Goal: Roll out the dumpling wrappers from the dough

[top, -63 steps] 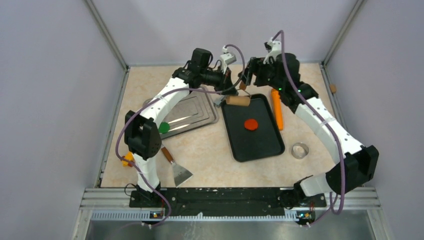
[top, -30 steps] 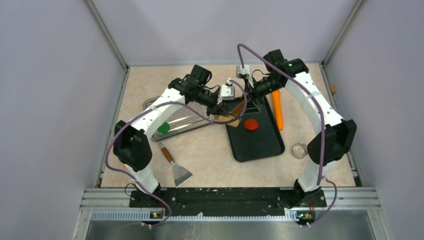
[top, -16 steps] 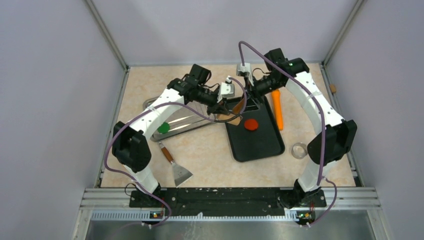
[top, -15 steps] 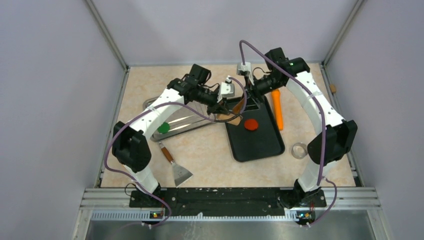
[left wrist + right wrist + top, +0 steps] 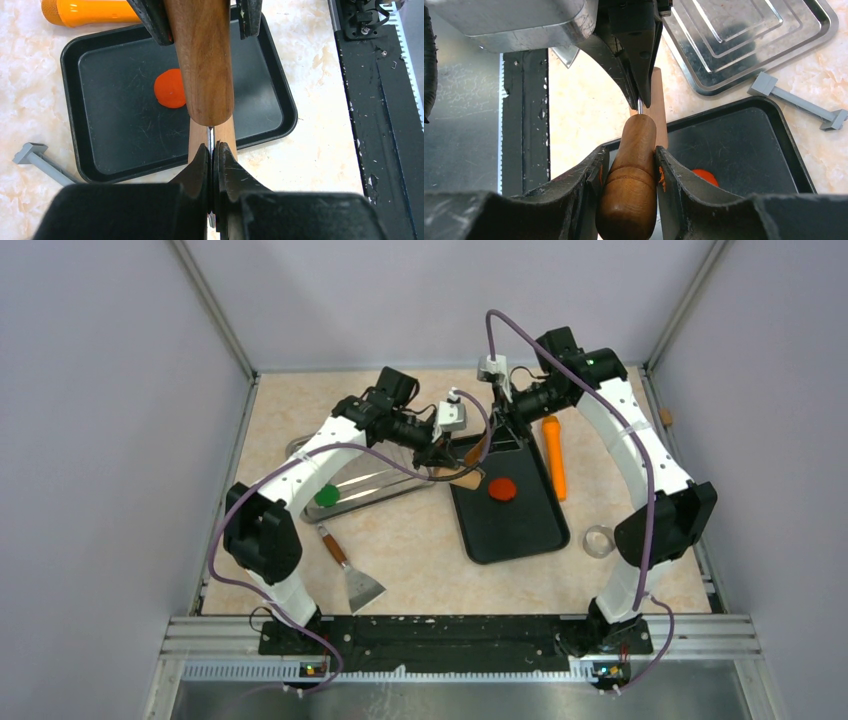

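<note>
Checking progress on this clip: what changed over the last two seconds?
Both arms swung in and down, carrying the rolling pin from the far end of the black tray to its left edge. The right gripper partly closed around the pin's handle; the left gripper stays shut on its metal rod. The dough, toy microphone, green disc, scraper: unmoved.

Bright, even light comes from above. Shadows under the arms are small and soft. The shiny metal tray (image 5: 380,478) has white streaks of glare. In the wrist views, the close black fingers (image 5: 574,200) look a bit blurry.
</note>
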Tool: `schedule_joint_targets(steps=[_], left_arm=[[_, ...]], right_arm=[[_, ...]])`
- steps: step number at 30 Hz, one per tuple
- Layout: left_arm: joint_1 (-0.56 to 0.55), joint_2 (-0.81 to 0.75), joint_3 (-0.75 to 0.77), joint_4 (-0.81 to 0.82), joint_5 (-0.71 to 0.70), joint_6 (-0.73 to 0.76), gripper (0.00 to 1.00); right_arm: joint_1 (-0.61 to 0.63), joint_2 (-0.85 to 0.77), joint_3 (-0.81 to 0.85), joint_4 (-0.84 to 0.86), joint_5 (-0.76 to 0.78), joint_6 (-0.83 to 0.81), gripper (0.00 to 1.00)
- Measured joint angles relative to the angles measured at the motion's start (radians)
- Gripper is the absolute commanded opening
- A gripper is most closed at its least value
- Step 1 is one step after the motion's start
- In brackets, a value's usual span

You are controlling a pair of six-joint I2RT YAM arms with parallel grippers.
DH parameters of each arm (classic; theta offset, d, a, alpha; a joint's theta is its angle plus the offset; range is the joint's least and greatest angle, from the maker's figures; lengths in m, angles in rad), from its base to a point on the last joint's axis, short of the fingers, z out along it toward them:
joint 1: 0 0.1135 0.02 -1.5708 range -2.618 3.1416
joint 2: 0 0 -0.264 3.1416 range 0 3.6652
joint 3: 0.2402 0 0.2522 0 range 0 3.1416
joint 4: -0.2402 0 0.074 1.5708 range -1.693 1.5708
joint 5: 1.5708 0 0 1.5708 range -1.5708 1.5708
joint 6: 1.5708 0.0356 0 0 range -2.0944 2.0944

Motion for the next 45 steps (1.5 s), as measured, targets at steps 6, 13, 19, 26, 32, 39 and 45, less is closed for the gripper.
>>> schedule_joint_targets(steps=[6, 13, 19, 26, 32, 39, 45], left_arm=[[0.001, 0.0, 0.0, 0.002, 0.002, -0.005, 0.0], [0.004, 0.0, 0.0, 0.017, 0.005, -0.018, 0.0], [0.006, 0.0, 0.0, 0.021, 0.005, -0.024, 0.0], [0.007, 0.0, -0.007, 0.029, 0.007, -0.055, 0.34], [0.013, -0.067, -0.172, 0.254, -0.024, -0.18, 0.64], [0.0, -0.215, -0.439, 0.673, -0.159, -0.393, 0.76], [-0.114, -0.187, -0.469, 0.954, -0.237, -0.457, 0.76]], right_arm=[[0.0, 0.0, 0.0, -0.002, 0.001, 0.0, 0.44], [0.0, 0.01, -0.002, -0.001, 0.0, 0.008, 0.41], [0.0, 0.021, -0.002, 0.013, 0.0, 0.035, 0.35], [0.0, 0.026, -0.004, 0.031, 0.004, 0.048, 0.0], [-0.039, 0.016, -0.142, 0.126, 0.043, 0.219, 0.0], [-0.236, -0.023, -0.398, 0.346, 0.128, 0.622, 0.0], [-0.29, -0.125, -0.563, 0.48, 0.17, 0.912, 0.0]])
